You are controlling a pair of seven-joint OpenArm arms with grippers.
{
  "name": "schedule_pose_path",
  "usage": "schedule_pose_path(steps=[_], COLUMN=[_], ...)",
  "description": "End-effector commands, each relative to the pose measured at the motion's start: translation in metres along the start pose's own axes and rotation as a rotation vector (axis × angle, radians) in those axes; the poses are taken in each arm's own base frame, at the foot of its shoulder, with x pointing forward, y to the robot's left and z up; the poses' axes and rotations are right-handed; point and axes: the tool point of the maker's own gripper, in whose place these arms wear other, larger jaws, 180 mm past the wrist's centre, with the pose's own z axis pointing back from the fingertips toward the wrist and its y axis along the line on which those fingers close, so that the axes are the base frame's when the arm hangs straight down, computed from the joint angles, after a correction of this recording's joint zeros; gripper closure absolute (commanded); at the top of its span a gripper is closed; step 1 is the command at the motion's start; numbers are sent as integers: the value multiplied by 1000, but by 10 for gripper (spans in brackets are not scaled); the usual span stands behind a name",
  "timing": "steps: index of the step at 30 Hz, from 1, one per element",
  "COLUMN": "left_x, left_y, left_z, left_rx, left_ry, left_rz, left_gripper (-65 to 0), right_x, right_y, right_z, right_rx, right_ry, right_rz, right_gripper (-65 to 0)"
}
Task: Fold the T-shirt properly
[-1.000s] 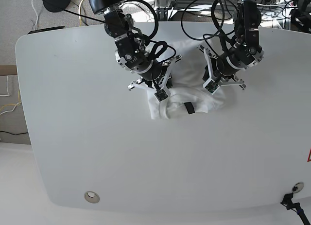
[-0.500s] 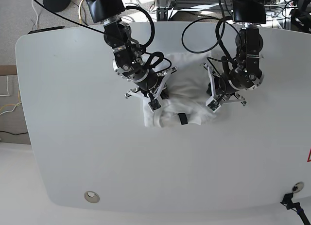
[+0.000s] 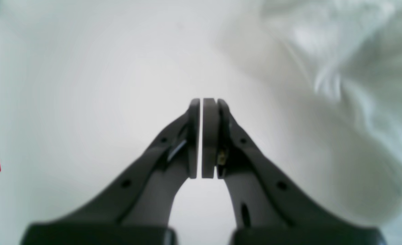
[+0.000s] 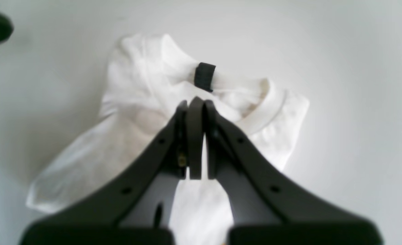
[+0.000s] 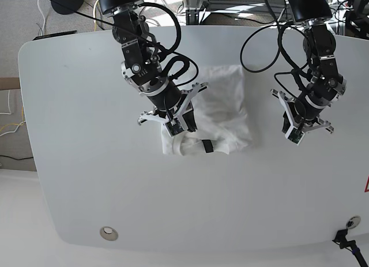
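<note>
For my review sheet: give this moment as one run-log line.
T-shirt: bunched on table, collar toward front edge | right gripper: shut, empty, over shirt | left gripper: shut, empty, beside shirt | fold: finished

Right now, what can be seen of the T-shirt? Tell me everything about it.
The T-shirt is white, soft, cotton-looking cloth, folded into a rumpled, roughly rectangular bundle near the middle of the white table. Its ribbed collar lies at the end nearer the base camera, with a black neck label showing. No print is visible. The right gripper hangs over it with jaws shut and empty; contact cannot be told. The left gripper, also shut, is off to the side, clear of the cloth.
</note>
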Motion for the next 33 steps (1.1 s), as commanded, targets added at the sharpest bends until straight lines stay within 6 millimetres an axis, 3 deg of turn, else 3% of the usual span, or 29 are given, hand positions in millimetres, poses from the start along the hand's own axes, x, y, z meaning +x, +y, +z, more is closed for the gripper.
schedule_pose_path(steps=[1, 3, 7, 10, 13, 16, 21, 23, 27, 29, 33], left_x=[22, 19, 23, 17, -5, -35, -85, -101, -128, -144, -177], left_y=[6, 9, -3, -22, -45, -72, -118, -126, -124, -133, -147], left_z=[8, 16, 31, 41, 53, 73, 123, 140, 171, 183, 194], left_rx=[17, 34, 39, 18, -14, -55, -120, -120, -88, -103, -110], left_ry=[-142, -216, -379, -444, -443, -397, -256, -212, -148, -97, -4], left_rz=[9, 43, 125, 176, 217, 244, 288, 346, 453, 492, 555], left_gripper=[0, 0, 0, 0, 0, 0, 0, 0, 0, 0, 0], right_x=[16, 7, -17, -38, -66, -90, -143, -160, -184, -195, -212], right_y=[-13, -27, -56, -64, -67, -52, -21, -10, 7, 6, 12], right_z=[14, 29, 63, 87, 116, 139, 182, 198, 225, 239, 259], right_rx=[-35, -77, -172, -222, -269, -267, -247, -237, -227, -239, -245], right_ry=[-61, -58, -113, -134, -121, -85, 68, 130, 229, 273, 345], right_rz=[21, 13, -12, -43, -69, -99, -159, -176, -206, -208, -222], right_gripper=[0, 0, 0, 0, 0, 0, 0, 0, 0, 0, 0])
